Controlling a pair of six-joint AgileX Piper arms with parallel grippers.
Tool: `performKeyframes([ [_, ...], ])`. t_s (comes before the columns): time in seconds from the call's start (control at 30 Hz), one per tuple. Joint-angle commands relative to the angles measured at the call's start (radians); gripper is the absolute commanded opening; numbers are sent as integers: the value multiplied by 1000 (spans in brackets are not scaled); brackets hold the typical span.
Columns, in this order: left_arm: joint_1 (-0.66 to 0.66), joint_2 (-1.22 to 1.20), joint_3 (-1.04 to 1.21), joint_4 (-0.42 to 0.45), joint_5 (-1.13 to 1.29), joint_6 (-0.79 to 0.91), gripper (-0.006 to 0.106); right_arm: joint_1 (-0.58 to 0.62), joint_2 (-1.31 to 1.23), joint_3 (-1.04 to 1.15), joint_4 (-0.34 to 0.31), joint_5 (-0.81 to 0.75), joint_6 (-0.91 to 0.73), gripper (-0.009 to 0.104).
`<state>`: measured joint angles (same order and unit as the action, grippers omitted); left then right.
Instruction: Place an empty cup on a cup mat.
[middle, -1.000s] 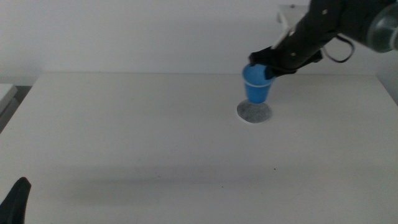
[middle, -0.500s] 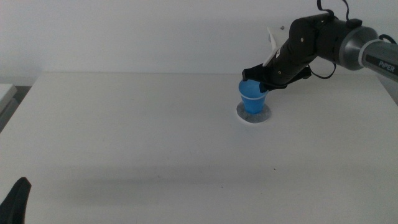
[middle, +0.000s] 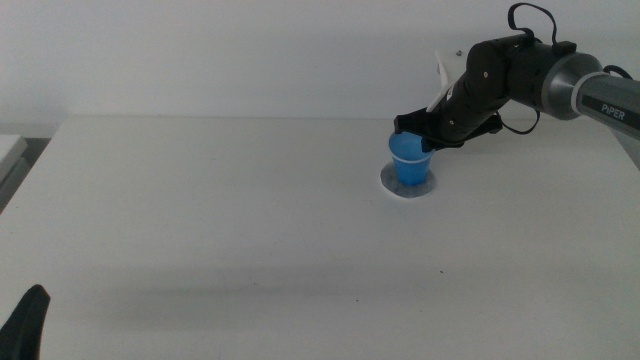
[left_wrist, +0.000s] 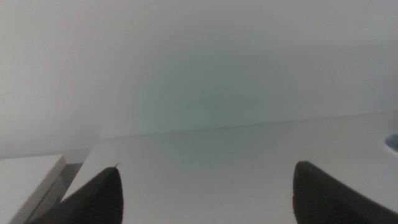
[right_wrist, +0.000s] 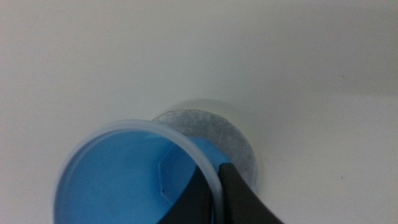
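The bright blue cup (middle: 409, 165) stands upright on the mottled grey cup mat (middle: 388, 184) at the table's back right. My right gripper (middle: 424, 140) comes in from the right and is shut on the cup's near rim. In the right wrist view its jaws (right_wrist: 217, 171) pinch the pale rim; the cup (right_wrist: 118, 180) is empty inside and the mat (right_wrist: 214, 134) shows partly beneath it. My left gripper (middle: 25, 320) waits at the bottom left corner, open and empty (left_wrist: 208, 167).
The white table (middle: 220, 230) stretches wide to the left and front of the mat. A white part is fixed to the right arm. A pale ledge (middle: 10, 150) lies past the table's left edge.
My right gripper has carried the cup down and slightly left onto the mat. The right arm has stretched lower over the table. The left arm has not moved.
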<state>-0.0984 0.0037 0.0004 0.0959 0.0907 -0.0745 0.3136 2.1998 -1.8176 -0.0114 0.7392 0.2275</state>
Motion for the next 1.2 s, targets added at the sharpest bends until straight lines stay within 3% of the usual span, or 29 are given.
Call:
performKeyframes([
  [0.0,-1,-4,0,-7,-5,-3,94,-14,0,-5,-12,-5,4,0],
  [0.1,-1,-4,0,-7,-5,-3,94,-15,0,-5,-12,-3,4,12],
  [0.27,-1,-4,0,-7,-5,-3,94,-15,-14,-5,-8,9,-4,51],
  [0.43,-1,-4,0,-7,-5,-3,94,-18,-119,-5,-5,14,-72,73],
  [0.9,-1,-4,0,-7,-5,-3,94,-178,-733,26,-22,213,-150,74],
  [1.17,-1,-4,0,-7,-5,-3,94,-183,-1063,369,-44,179,-84,74],
])
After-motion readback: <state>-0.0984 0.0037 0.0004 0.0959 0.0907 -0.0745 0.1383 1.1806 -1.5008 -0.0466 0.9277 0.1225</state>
